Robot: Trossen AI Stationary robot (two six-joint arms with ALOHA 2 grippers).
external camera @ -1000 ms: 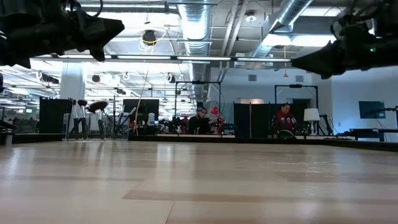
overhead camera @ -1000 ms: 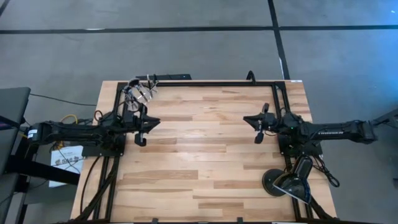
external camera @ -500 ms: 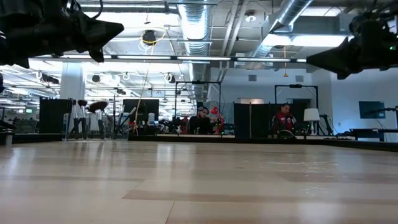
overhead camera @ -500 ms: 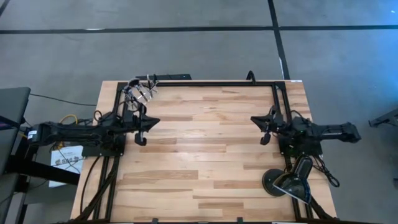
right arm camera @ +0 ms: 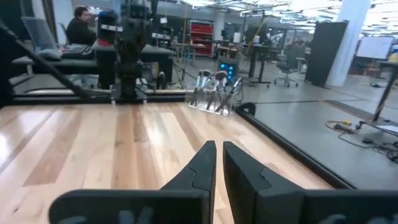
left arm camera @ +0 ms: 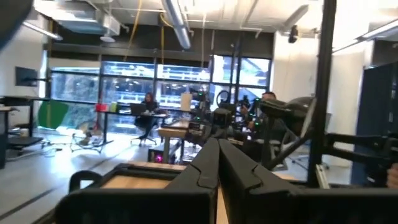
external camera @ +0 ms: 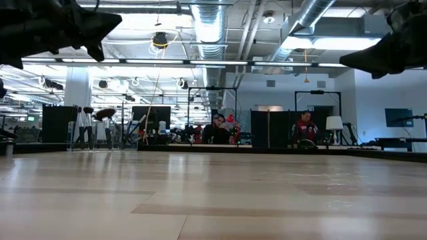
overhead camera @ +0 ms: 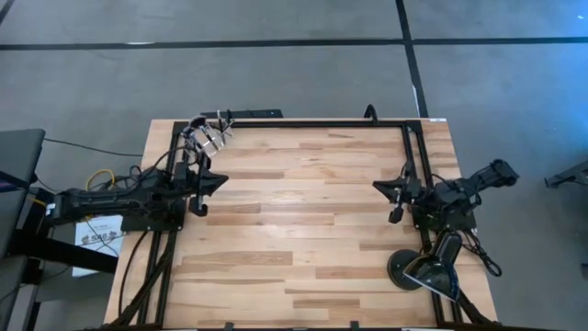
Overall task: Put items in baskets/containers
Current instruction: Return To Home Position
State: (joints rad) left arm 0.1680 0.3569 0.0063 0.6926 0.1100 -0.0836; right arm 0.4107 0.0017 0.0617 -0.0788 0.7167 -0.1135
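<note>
Overhead, a light wooden table (overhead camera: 303, 230) with two dark arms drawn in at its sides. Left end effector (overhead camera: 209, 188) at 9 o'clock, hanging above the wood, fingers pressed shut with nothing between them, plain in the left wrist view. Right end effector (overhead camera: 390, 198) at 3 o'clock, also off the wood, closed and empty, only a hairline gap between its fingers (right arm camera: 199, 168).

Judged to be the homing step, with the sorting apparently complete and no loose brush to be seen on the boards. Next move, on that reading: folding each arm down to rest at its own mount, with nothing to grasp and no need to open. Some care called for on the left side, with the cup standing near that arm.

Clear plastic cup (overhead camera: 204, 138) at 11 o'clock, in the far left corner of the table, just beyond the left end effector and apart from it. Upright, as seen in the right wrist view. Inside it, makeup brushes (right arm camera: 216, 79) standing bristles up, handles down, leaning on the rim and fanning outward. Probably around ten, though too small and crowded for a firm count.

Round black lamp base (overhead camera: 409, 269) at 5 o'clock, near the right arm's mount, holding nothing.
</note>
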